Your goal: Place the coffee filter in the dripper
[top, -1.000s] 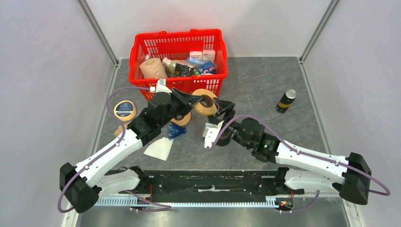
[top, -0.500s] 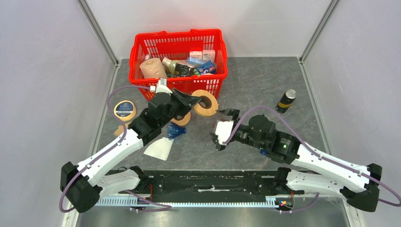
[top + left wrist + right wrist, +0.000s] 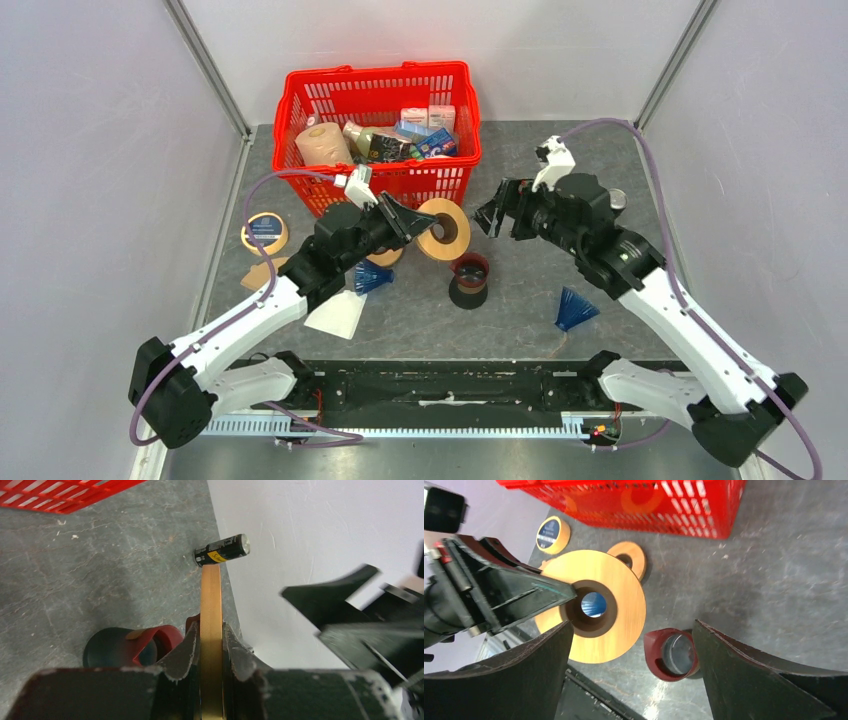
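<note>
The coffee filter (image 3: 338,315), a flat white paper fan, lies on the table by my left forearm. The dripper (image 3: 470,280) is a short black cylinder with a dark red band at its mouth; it stands mid-table and also shows in the right wrist view (image 3: 674,652) and the left wrist view (image 3: 115,647). My left gripper (image 3: 425,222) is shut on a large tan roll of tape, held on edge up-left of the dripper (image 3: 211,630). My right gripper (image 3: 498,210) is open and empty, raised above and behind the dripper (image 3: 631,625).
A red basket (image 3: 380,185) of goods stands at the back. A smaller roll of tape, a blue ribbed cone (image 3: 372,277), a brown paper piece (image 3: 262,272) and a tape roll (image 3: 264,232) lie left. Another blue cone (image 3: 577,308) lies right. A black can (image 3: 222,550) stands behind the right arm.
My right arm has moved from above the dripper and swung back and right, uncovering it and a blue cone. My left gripper has carried the roll of tape slightly right.
</note>
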